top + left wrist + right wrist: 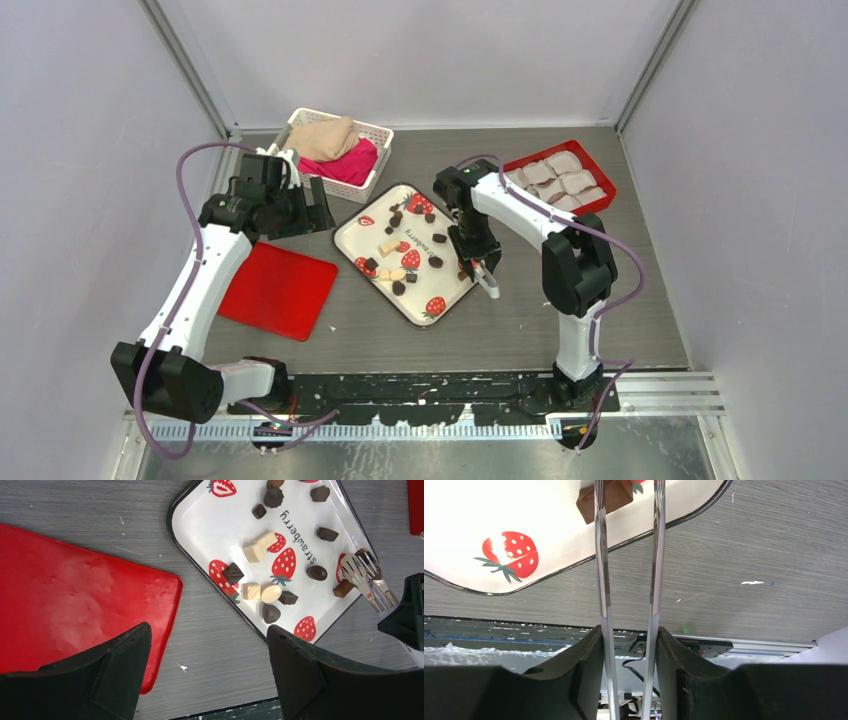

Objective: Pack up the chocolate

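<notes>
**Right gripper** [629,675]: the jaws are clamped on the two steel arms of the tongs [600,580]. The tongs run up the right wrist frame to the corner of the tray [474,520]. One brown lump of the chocolate [606,497] lies between the tong tips at the top edge of that frame. It cannot be told whether the tips touch it.

**Left gripper** [207,680]: the jaws are spread wide with nothing between them. It sits at the bottom of the left wrist frame, above the grey table [75,505]. The red sheet [75,600] lies to its left and the tray to its upper right.

**The chocolate:** all pieces lie on the tray, at the centre of the overhead frame.
- There are about ten small lumps, dark brown to almost black.
- Their shapes are round, domed, cup-like or square.
- They lie loose, scattered over the white surface among flat red strawberry prints.
- A few cream blocks [254,553] lie among them, with two dark pieces just beside the lower ones.

**Far side, overhead frame:**
- The red box [603,180] at upper right holds empty pale paper cups.
- The white basket [385,135] left of it holds folded cloths.
</notes>
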Controlling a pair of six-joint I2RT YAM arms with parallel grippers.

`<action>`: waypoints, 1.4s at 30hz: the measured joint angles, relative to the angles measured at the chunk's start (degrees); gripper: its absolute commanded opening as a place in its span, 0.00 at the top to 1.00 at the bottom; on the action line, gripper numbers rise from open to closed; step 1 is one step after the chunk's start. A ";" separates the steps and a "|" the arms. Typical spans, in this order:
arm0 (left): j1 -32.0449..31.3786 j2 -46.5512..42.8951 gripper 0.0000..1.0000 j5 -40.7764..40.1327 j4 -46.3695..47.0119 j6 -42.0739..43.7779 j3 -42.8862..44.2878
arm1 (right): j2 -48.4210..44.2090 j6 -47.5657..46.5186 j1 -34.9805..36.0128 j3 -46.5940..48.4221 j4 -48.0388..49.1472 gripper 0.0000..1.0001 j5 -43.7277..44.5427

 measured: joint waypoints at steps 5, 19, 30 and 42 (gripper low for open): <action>0.00 0.00 0.14 0.00 -0.02 -0.02 0.00 | 0.00 0.00 -0.02 0.59 -0.33 0.89 0.04; 0.00 0.00 0.14 0.00 0.00 -0.02 0.00 | -0.20 0.02 -0.09 6.21 -2.80 0.99 0.70; 0.00 0.00 0.14 -0.24 0.00 -0.02 0.00 | -2.91 0.24 -5.35 17.27 -4.81 0.99 0.46; 0.00 0.02 0.14 -1.29 0.04 -0.02 0.00 | -5.25 0.22 -21.27 19.87 -4.63 0.99 1.86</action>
